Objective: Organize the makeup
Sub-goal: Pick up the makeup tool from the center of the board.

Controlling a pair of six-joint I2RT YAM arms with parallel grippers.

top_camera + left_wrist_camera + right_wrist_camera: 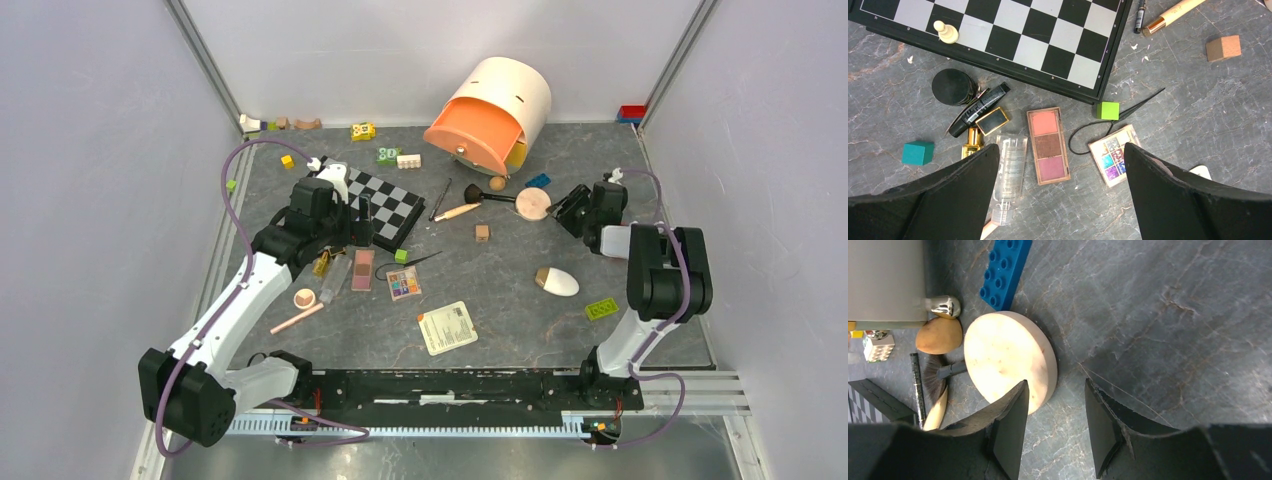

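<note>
The makeup lies scattered on the grey table. My left gripper (1060, 148) hangs open above the pink palette (1049, 145), with the clear tube (1009, 172) by its left finger and the multicolour palette (1113, 154) by its right. A black jar (952, 86), mascara (980, 107) and gold lipstick (972, 141) lie close by. My right gripper (1055, 385) is open with bare table between its fingers. Its left finger overlaps the edge of the round peach compact (1008, 357). Two brushes (470, 203), the white sponge (557, 281) and the pink pencil (297, 318) lie apart.
A tipped orange-and-cream container (490, 115) lies at the back. The chessboard (385, 205) with a pawn (946, 31) is beside the left arm. Toy bricks are scattered: blue brick (1005, 272), green cube (1108, 110), teal cube (918, 152). A card (447, 327) lies near the front.
</note>
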